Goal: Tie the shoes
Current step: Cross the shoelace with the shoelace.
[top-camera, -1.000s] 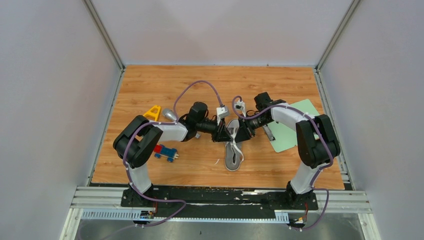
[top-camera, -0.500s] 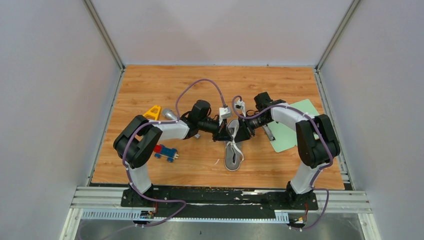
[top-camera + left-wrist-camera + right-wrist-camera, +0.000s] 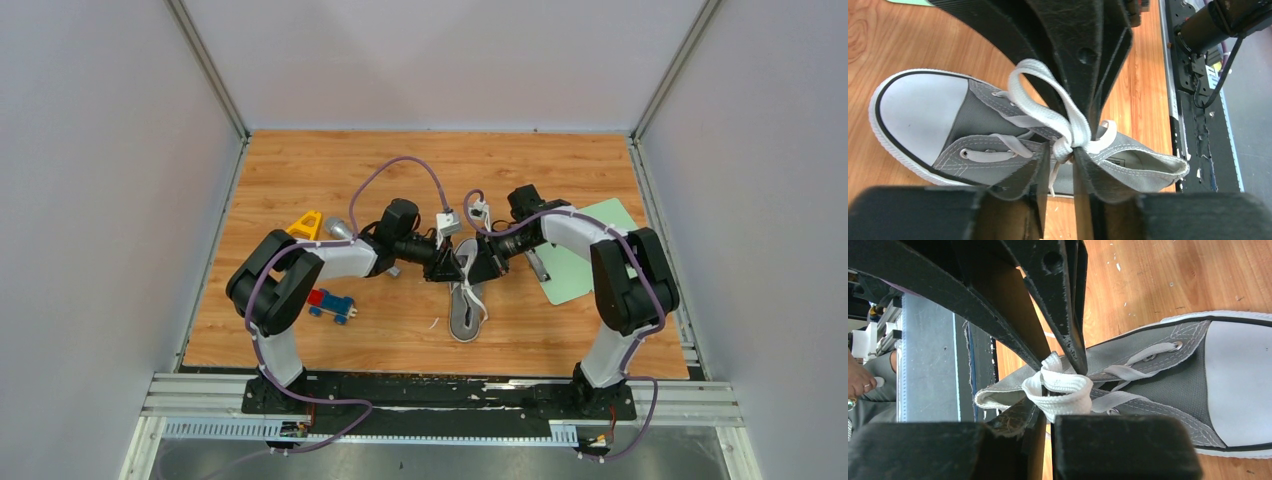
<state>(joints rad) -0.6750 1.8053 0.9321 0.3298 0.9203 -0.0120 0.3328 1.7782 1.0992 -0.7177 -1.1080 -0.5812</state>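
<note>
The grey sneaker (image 3: 463,312) with a white toe cap lies on the wooden table, heel toward the arms. Both grippers meet just above its tongue. My left gripper (image 3: 453,268) comes in from the left and my right gripper (image 3: 476,266) from the right. In the left wrist view the left gripper (image 3: 1062,156) pinches the white lace (image 3: 1044,89) at the knot over the shoe (image 3: 918,120). In the right wrist view the right gripper (image 3: 1052,416) is shut on a lace loop (image 3: 1064,386) above the shoe (image 3: 1173,387). The other gripper's fingers cross in from above in each view.
A yellow triangular toy (image 3: 306,224) and a silver object (image 3: 338,229) lie behind the left arm. A red and blue toy car (image 3: 331,304) sits left of the shoe. A green mat (image 3: 580,255) with a small metal tool (image 3: 537,265) lies at the right.
Almost nothing. Both grippers stay together over the shoe with the laces held; the left gripper opens slightly.
</note>
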